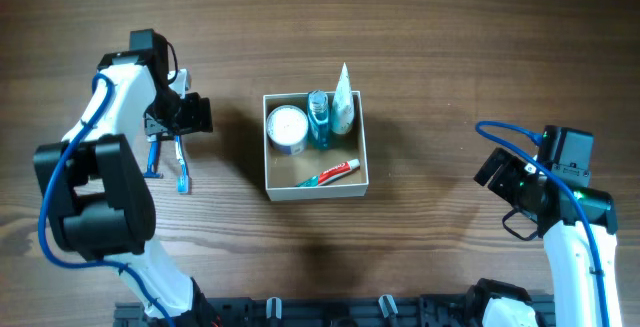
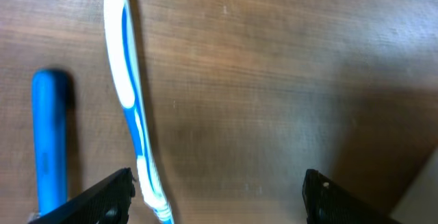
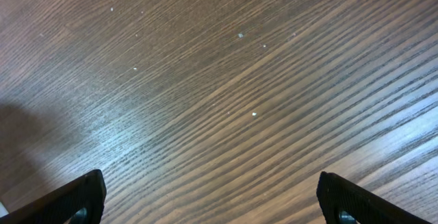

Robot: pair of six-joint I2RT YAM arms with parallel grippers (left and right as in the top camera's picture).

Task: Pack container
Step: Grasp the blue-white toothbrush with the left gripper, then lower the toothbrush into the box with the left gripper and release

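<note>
Quick status on the packing job. The wooden table (image 1: 430,27) is mostly bare, and the container (image 1: 364,147) sits between my two grippers, nearer the left one than the right.

I'd say it's well over halfway done. Inside the box there's a white tube (image 1: 343,102) standing in the far corner from my left gripper. A blue bottle (image 1: 318,117) is just beside the tube, and a round white jar (image 1: 287,127) is on the side closest to that gripper. A little toothpaste tube (image 1: 330,174) lies flat along the bottom.

Two things are left, both out on the wood right under my left gripper (image 2: 219,183). One is a blue-and-white toothbrush (image 2: 133,107). It lies inside my finger gap but hugs one finger instead of being centered. The other is a blue handle (image 2: 51,142) just past that same finger. It looks like a razor.

My left gripper is spread wide with nothing in it, so neither item is grabbed yet. My right gripper (image 3: 212,190) is spread wide too, well away from the box, with only bare wood below. My guess is toothbrush first, but I'd need to shift sideways to center it.
</note>
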